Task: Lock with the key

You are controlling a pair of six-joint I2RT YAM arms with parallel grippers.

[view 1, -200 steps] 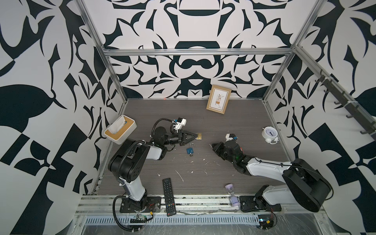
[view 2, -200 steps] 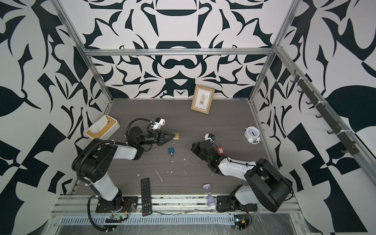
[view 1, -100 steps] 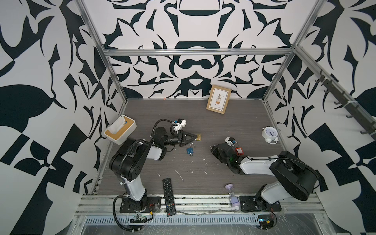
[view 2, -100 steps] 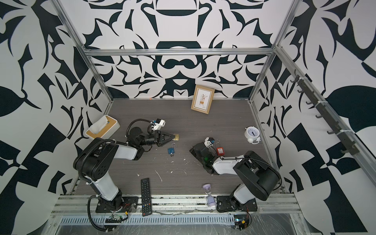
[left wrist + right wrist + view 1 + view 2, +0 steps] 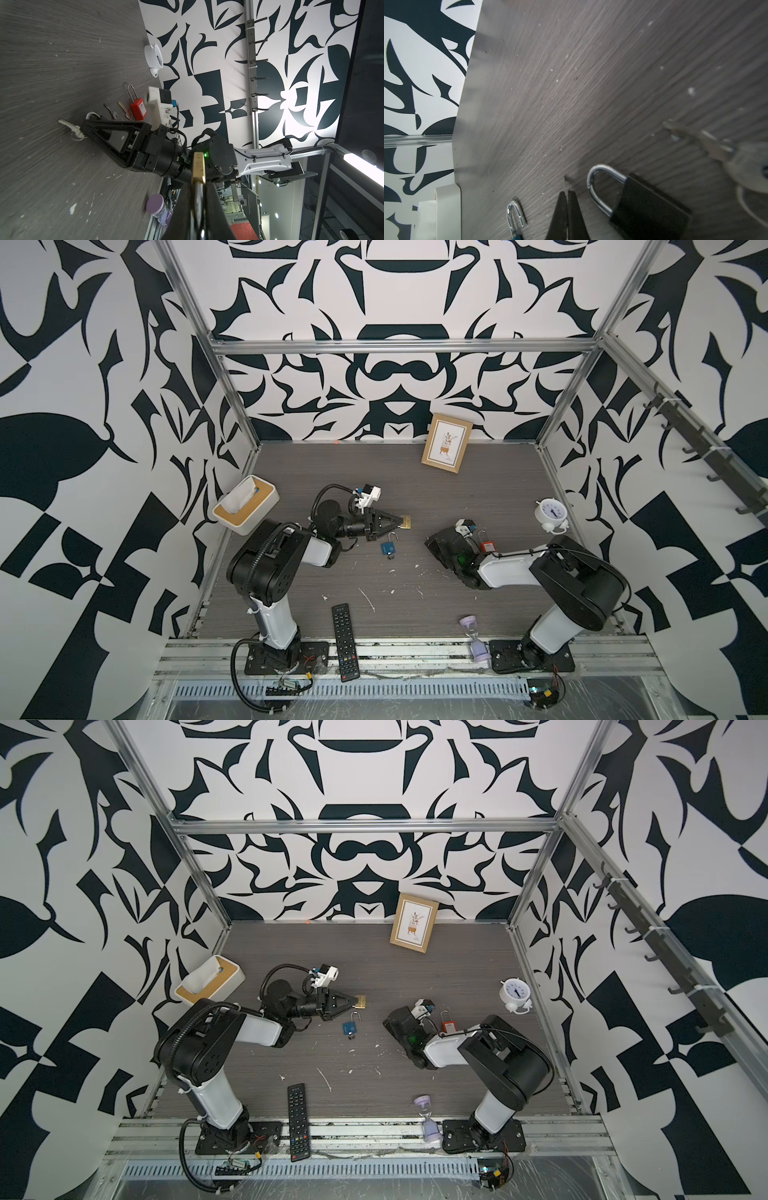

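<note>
Left gripper (image 5: 400,524) stays clamped on the brass lock (image 5: 407,522), held out toward the right side. Right gripper (image 5: 567,194), pinched shut, sits low by the key (image 5: 68,124); whether it grips the key, I cannot tell. In 1 second its elbow (image 5: 577,585) folded inward and the gripper sank, so insertion likely hasn't begun.

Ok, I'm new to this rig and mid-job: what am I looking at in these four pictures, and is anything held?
The left arm and right arm are robot arms, each ending in a two-fingered pincer. Both top views look down on the table; each wrist picture comes from a camera on that arm. The left pincer is shut on the brass padlock. The right pincer is shut, a silver key at its tips; whether it grips it I cannot tell. Also there: blue padlock, red padlock, black padlock, remote, clock, tissue box, picture frame, sand timer.
</note>
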